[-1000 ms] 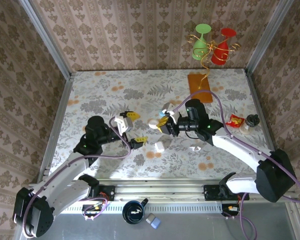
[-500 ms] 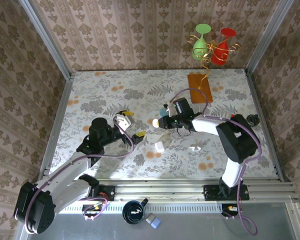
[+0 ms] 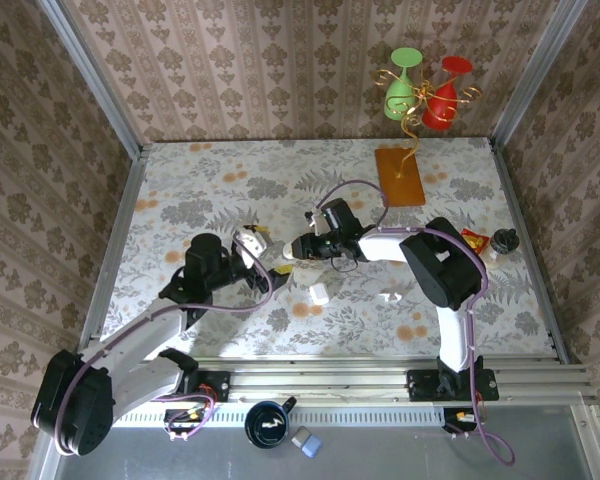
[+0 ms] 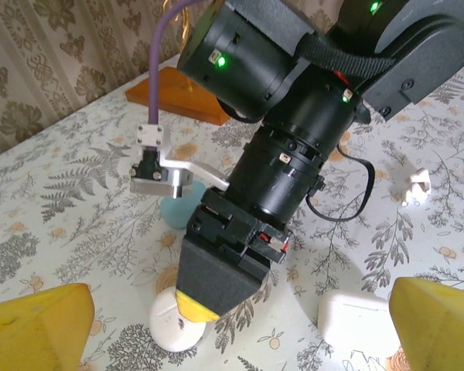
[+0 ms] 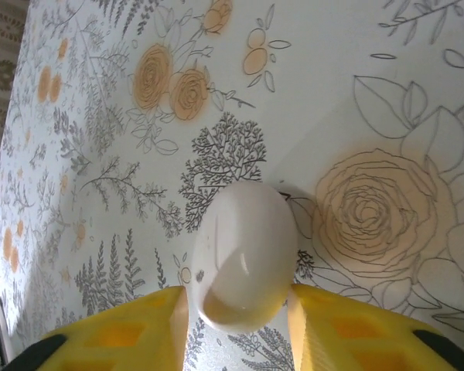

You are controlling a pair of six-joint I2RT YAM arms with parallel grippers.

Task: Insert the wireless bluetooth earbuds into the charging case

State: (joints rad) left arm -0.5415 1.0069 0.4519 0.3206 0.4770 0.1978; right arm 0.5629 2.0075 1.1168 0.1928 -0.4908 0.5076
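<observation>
White and egg-shaped, the charging case [image 5: 243,247] lies on the floral desk [image 3: 180,180] near its middle, between the yellow pads [image 5: 131,336] of the right jaws. Each pad sits right against a flank of the shell, and I cannot tell whether they squeeze it or merely stand beside it. The left jaws stand wide apart with nothing between them, their yellow fingertips [image 4: 39,328] hovering just left of the right jaws, so the two arms crowd close there. A second white case [image 4: 356,318], squarer with rounded corners, rests just on the near side of that spot. Two small white earbuds [image 4: 414,185] (their shape is hard to make out) lie on the desk further right, apart from both cases. Open patterned surface runs left and far from the arms up to the metal frame [image 3: 117,230] at the desk's edges. At the far right an orange board [image 3: 400,175] carries a gold wire stand with a green glass [image 3: 400,88] and a red glass [image 3: 443,100]. A red packet [image 3: 470,240] lies by the right edge.
</observation>
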